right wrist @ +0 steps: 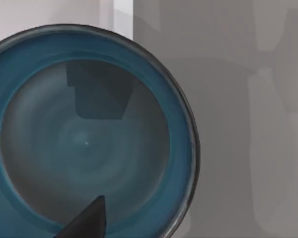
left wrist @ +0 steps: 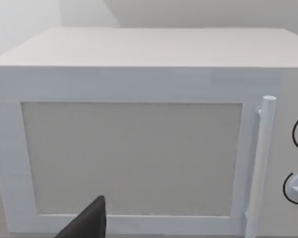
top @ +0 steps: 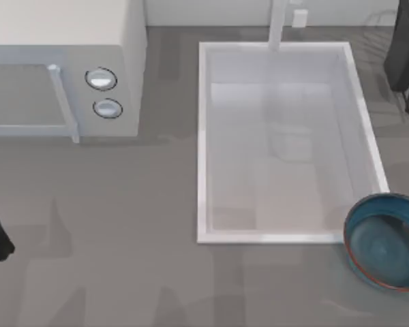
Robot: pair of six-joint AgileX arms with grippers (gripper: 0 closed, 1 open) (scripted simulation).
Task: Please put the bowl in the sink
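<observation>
text: I read none
microwave (top: 65,68), upper left of top view: knobs (top: 101,79) unmarked
sink (top: 204,136): no markings

We see a teal-blue bowl (top: 387,240) with a thin reddish-brown rim at five o'clock on our grey table (top: 123,259), beside a plain white sink (top: 203,136); at ten o'clock, a white microwave (top: 133,54) with silvery knobs (top: 101,78).

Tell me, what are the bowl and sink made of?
The bowl looks like glazed ceramic: glossy teal inside with faint concentric rings, a thin reddish-brown rim, a darker outside. The sink looks like smooth white enamel or plastic; its plain, softly shiny walls leave that open.
</observation>
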